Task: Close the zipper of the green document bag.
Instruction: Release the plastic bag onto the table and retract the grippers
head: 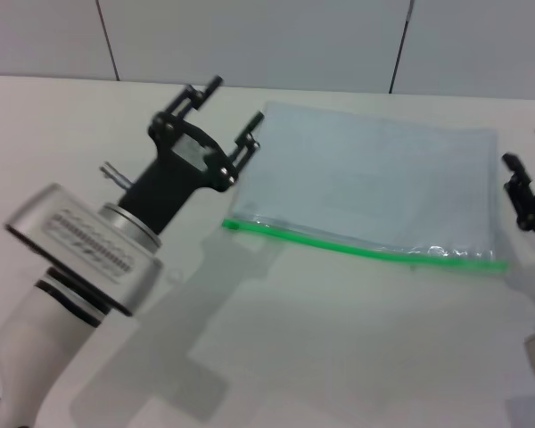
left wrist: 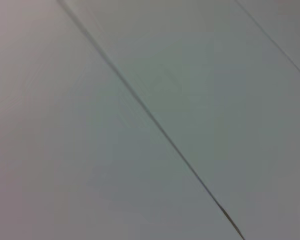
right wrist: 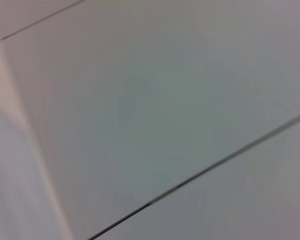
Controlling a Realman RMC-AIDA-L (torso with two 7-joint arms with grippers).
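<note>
The green document bag [head: 374,174] lies flat on the white table [head: 321,348], a pale translucent pouch. Its zipper [head: 357,248] is the bright green strip along the near long edge; a slider tab cannot be made out. My left gripper [head: 233,103] hovers open at the bag's far left corner, one fingertip [head: 252,123] over the bag's edge, with nothing held. At the picture's right edge my right gripper [head: 526,148] stands beside the bag's right short edge, open and partly cut off. Both wrist views show only pale panels with dark seams, but for a strip of the table at the left of the right one.
A panelled wall [head: 250,40] runs behind the table's far edge. My left arm's grey wrist housing [head: 85,245] reaches across the table's near left. Bare table surface lies in front of the bag.
</note>
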